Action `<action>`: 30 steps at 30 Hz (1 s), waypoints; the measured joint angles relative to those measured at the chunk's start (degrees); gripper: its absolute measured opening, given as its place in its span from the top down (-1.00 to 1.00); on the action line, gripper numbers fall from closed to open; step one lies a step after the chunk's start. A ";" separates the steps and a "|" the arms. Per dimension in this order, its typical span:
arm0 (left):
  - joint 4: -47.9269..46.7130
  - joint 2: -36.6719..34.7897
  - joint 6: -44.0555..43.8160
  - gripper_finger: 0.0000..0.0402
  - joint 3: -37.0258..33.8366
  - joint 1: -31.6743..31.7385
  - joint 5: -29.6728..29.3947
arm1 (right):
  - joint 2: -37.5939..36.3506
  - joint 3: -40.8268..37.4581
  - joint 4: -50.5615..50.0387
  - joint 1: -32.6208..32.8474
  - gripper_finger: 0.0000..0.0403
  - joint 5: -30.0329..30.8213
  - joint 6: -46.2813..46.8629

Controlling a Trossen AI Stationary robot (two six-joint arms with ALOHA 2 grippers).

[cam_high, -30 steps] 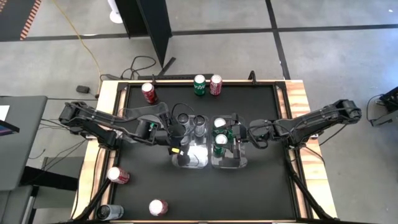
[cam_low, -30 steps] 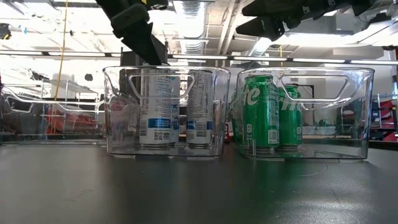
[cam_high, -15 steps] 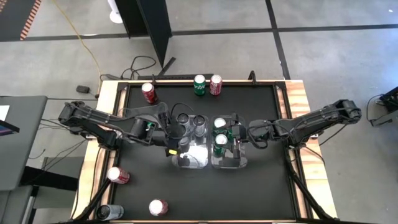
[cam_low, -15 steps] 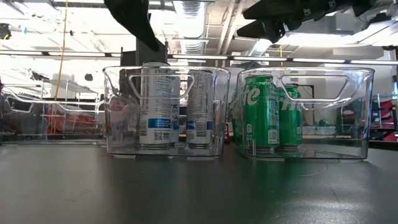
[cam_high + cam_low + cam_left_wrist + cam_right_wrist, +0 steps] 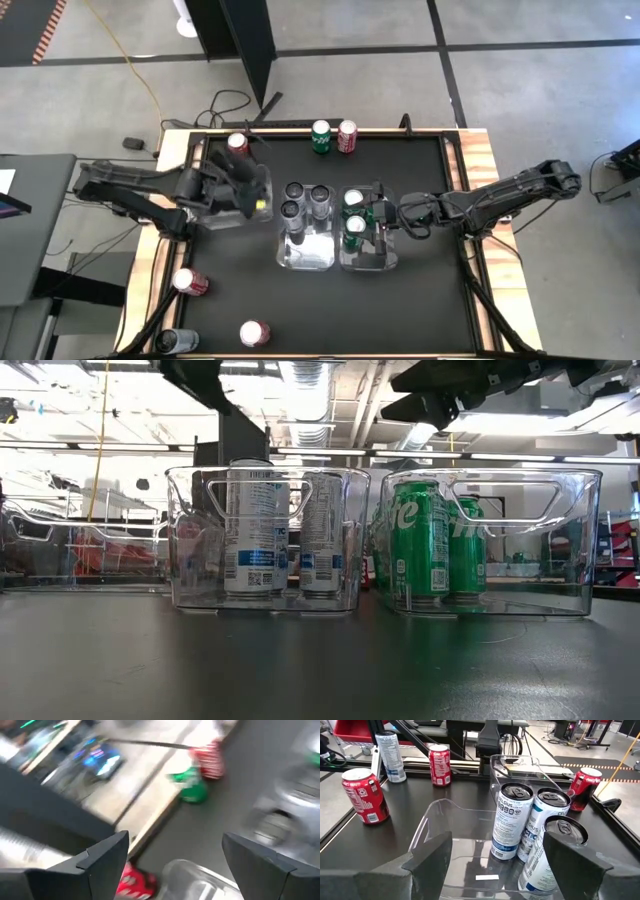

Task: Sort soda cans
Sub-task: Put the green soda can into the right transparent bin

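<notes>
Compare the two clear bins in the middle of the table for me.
The silver-can bin holds three silver cans; the green-can bin holds green cans. The right gripper hangs open over the green-can bin, while the left gripper, also open, is off to the side of the silver-can bin. Both bins are clear, alike in shape, and stand side by side.

Both arms are dark, almost black, and built of long thin links with thicker round joints. The left arm (image 5: 150, 190) carries a small yellow-green mark near its wrist, and thin dark cables loop along it. The right arm (image 5: 500, 200) has black cables running beside its links. In the wrist views the fingers (image 5: 427, 857) are flat, matt dark-grey, angular plates.
</notes>
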 joint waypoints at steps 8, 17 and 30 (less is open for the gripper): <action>-1.17 -4.69 -9.76 -0.58 -6.88 13.61 -1.39 | 0.00 0.00 0.53 0.37 -0.64 0.02 0.00; -0.76 -4.72 -7.86 -0.51 -11.43 20.04 -2.13 | 0.00 0.00 3.82 1.90 -0.64 0.37 -2.62; 9.92 -2.05 -1.48 -0.35 -11.44 37.05 17.78 | 0.00 -0.02 3.28 1.75 -0.64 0.92 -2.56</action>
